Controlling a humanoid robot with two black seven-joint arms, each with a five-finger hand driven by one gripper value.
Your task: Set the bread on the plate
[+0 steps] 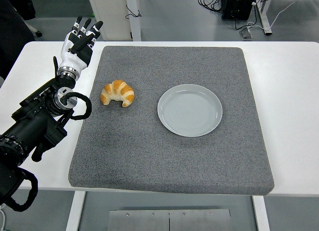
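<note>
Where mat (149, 156) spreads: croissant (117, 93) left of plate (190, 110).

Left arm: enters from eight o'clock, reaching toward eleven o'clock.
Left hand (79, 42): fingers extended, slightly spread, pointing to twelve o'clock, holding nothing.
Wrist: straight, in line with forearm.

The room is evenly bright, lit softly from overhead. The white table (289, 91) reads clean without blowout. The plate (190, 110) carries only a faint sheen. A thin shadow hugs the bread (117, 93) on the grey mat (169, 161). Everything is sharp, with no motion blur.
</note>
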